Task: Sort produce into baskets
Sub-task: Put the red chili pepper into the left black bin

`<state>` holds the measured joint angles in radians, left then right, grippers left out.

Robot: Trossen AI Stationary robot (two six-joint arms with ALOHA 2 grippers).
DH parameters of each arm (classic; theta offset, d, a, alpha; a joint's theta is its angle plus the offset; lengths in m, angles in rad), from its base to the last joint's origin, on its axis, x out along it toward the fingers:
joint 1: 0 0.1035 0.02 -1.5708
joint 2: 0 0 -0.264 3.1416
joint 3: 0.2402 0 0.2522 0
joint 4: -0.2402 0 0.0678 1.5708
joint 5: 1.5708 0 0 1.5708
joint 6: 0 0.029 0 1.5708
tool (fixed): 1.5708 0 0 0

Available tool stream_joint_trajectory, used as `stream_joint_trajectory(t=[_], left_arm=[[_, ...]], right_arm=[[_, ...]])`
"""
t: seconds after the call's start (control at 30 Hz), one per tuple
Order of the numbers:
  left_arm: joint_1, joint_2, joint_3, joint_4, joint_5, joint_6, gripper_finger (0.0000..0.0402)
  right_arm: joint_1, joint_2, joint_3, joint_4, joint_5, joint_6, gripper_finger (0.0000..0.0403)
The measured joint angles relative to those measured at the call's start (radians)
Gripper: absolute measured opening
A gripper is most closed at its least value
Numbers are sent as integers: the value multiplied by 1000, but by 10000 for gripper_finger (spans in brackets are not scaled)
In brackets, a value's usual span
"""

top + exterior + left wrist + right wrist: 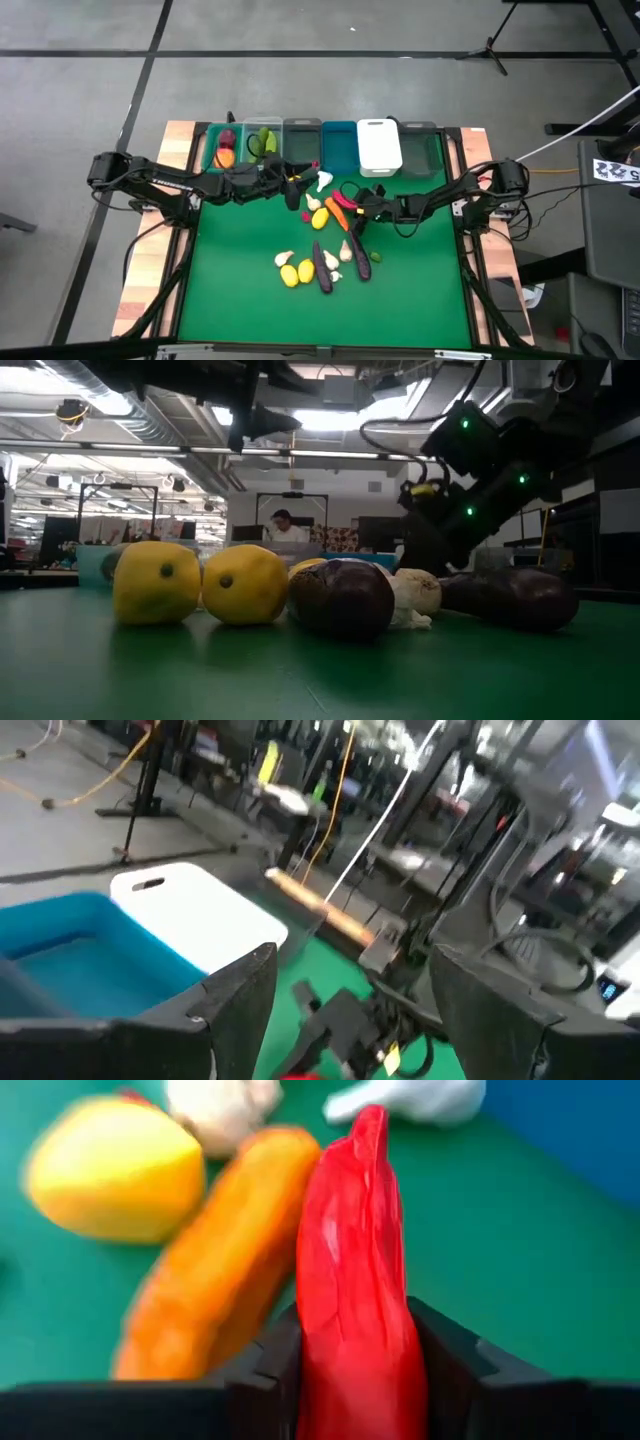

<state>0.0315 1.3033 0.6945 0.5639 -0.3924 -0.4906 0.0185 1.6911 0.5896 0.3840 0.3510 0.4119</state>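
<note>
The produce lies loose on the green mat point(250, 290): lemons point(297, 272), dark eggplants point(324, 268), garlic point(323, 181) and an orange carrot point(215, 1270). A red pepper point(350, 1270) lies beside the carrot, and my right gripper point(355, 1320) is shut on it near the mat's middle point(358, 203). My left gripper point(297, 192) hovers open and level in front of the grey basket point(301, 143), with nothing between its fingers point(240, 1010). The baskets stand in a row along the far edge, from the teal one point(212, 140) to the dark grey one point(420, 147). My right gripper pinches the red pepper's thick near end point(345, 1370) between its two fingers, one on each side. It comes slanting down from the table's right side, with the fingers lying along the pepper. The pepper's pointed tip point(372, 1125) reaches out ahead of the fingers, close beside the carrot.
The teal basket holds a beet and a round orange thing; the clear basket point(263, 143) holds green cucumbers. The blue basket point(338, 145) and the white one point(379, 145) stand behind my right gripper. In the low view lemons point(155, 582) and an eggplant point(340, 598) lie close to the camera.
</note>
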Motion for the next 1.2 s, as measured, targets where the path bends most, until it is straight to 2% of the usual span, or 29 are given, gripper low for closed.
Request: stream_joint_trajectory(t=[0.1,0.3,0.43,0.57,0.67,0.83,0.97,1.2], left_arm=[[0,0,0,69,-33,-6,257],[15,2,0,155,-68,-15,257],[17,30,0,195,-45,-19,257],[17,110,-1,380,82,-10,257],[17,136,-1,416,111,10,257],[18,136,-1,371,109,43,257],[21,136,-1,297,109,66,257],[20,136,-1,218,107,51,257]], right_arm=[[0,-43,0,35,1,-25,136],[0,-190,1,131,31,-89,193],[0,-287,6,231,29,-165,185],[0,-337,47,239,19,-252,158],[0,-343,87,159,-7,-290,141],[-18,-318,103,-120,21,-284,137],[-94,-257,103,-280,23,-252,172],[-195,-136,103,-270,-63,-208,278]])
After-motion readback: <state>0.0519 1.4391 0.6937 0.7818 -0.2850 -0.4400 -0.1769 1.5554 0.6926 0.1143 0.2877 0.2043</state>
